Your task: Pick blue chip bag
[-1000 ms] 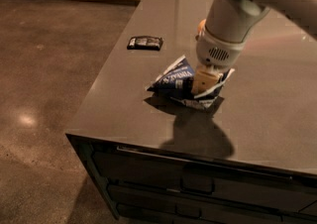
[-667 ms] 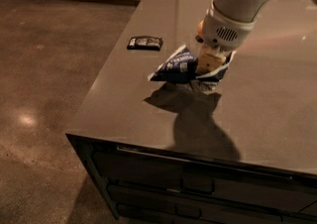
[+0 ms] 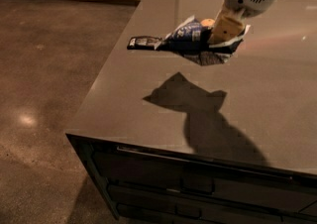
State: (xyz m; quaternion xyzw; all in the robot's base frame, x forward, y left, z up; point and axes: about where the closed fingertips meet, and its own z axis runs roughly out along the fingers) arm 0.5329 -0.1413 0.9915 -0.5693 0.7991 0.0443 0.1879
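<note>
The blue chip bag (image 3: 190, 37), crumpled dark navy foil with white lettering and pale crimped ends, hangs in the air well above the dark tabletop (image 3: 148, 104); its shadow lies on the surface below. My gripper (image 3: 225, 29), with tan fingers under a white wrist, comes down from the upper right and is shut on the bag's right part. A round orange fruit (image 3: 207, 22) peeks out just behind the bag, next to the fingers.
A small flat black packet (image 3: 143, 42) lies on the table to the left of the bag. The table's front edge has dark drawers (image 3: 198, 188) below. Brown polished floor (image 3: 44, 69) spreads to the left.
The gripper has risen with the blue chip bag, lifting it off the tabletop. The bag's shadow has separated from it and stayed in about the same place on the table.
</note>
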